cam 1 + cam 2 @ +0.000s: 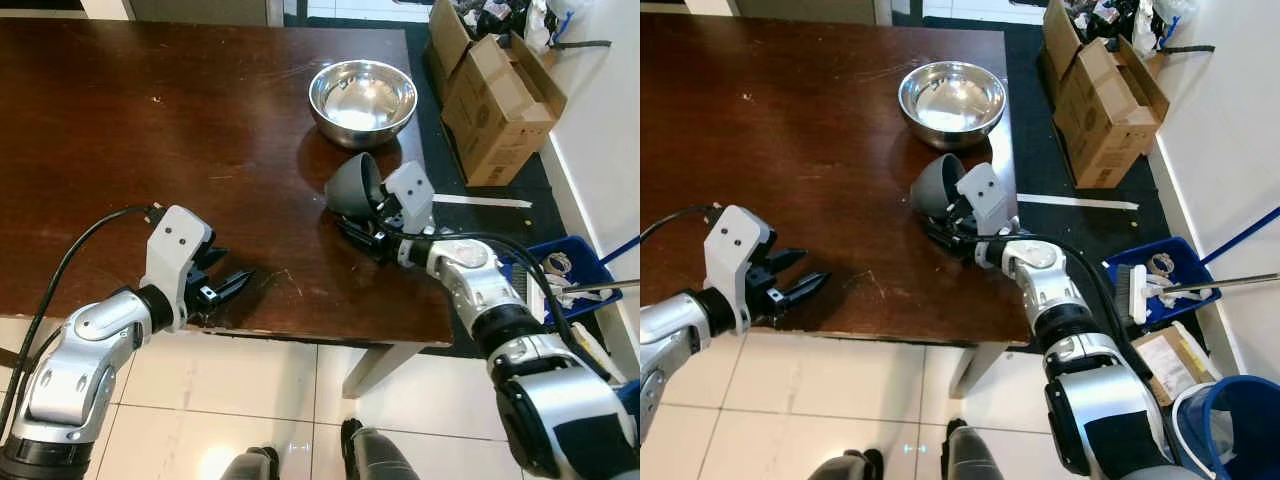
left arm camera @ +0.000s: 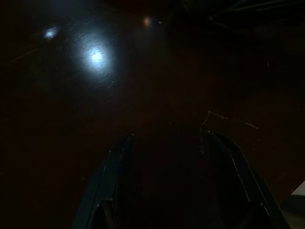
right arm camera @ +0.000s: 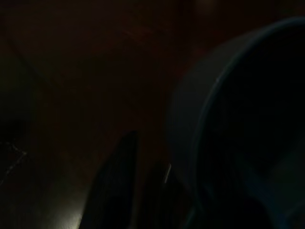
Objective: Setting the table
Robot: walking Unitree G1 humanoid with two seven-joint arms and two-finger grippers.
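The right gripper [image 1: 362, 222] is clamped on the rim of a dark grey bowl [image 1: 354, 186], tilted on its side, just past the fingertips; it seems barely off the table [image 1: 150, 120]. A steel bowl [image 1: 362, 100] stands beyond it. The left gripper [image 1: 228, 284] hovers spread and empty. Setting has barely begun: the grey bowl isn't placed
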